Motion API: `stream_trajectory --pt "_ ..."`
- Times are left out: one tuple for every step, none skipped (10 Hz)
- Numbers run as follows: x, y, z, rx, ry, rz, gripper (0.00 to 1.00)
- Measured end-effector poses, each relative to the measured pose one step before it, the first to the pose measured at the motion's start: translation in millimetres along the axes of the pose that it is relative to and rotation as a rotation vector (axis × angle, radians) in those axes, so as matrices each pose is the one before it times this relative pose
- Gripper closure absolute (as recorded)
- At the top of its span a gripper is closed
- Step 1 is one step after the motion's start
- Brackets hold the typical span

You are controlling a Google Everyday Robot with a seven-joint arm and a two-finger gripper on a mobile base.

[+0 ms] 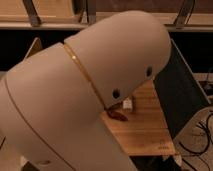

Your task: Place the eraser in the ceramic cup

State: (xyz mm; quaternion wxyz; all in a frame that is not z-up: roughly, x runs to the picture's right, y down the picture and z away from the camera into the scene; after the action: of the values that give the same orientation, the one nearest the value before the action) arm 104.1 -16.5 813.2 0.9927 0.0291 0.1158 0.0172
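Eraser is not showing anywhere; the arm (75,100) is filling most of the view and covering whatever lies behind it. A small pale thing (128,103), likely the cup, is peeking out at the arm's edge and standing on the desk (145,130). A reddish-brown thing (119,114) is sitting just beside it, half covered and too hidden to name. The gripper is lying out of sight somewhere behind the arm's bulk, so I cannot tell whether the jaws are spread, pressed together or pinching the eraser. A dark panel (182,97) is leaning along the desk's right side, and cables (199,131) are trailing beyond it.

Risks, as I am judging them: with the cup nearly covered, a release could be landing on the desk or on the reddish thing. The cup is looking light, so a nudge could be tipping it. A wide swing could be catching the panel.
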Motion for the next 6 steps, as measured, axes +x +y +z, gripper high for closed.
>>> stream_trajectory --pt "-0.44 6.72 0.46 -0.01487 -0.00906 -0.00354 0.20" --pt "4.71 9.35 0.27 -0.01924 0.00157 0.00355 0.20" --pt "3.71 5.61 -2.03 -0.00797 0.00544 0.00977 0.20" --pt "6.04 2.75 -2.95 -0.00218 0.00551 0.02093 0.20" --pt "7.27 1.30 -5.35 -0.00209 -0.00127 0.05759 0.20" --pt "7.18 2.27 -7.08 -0.01459 -0.01507 0.11602 0.20"
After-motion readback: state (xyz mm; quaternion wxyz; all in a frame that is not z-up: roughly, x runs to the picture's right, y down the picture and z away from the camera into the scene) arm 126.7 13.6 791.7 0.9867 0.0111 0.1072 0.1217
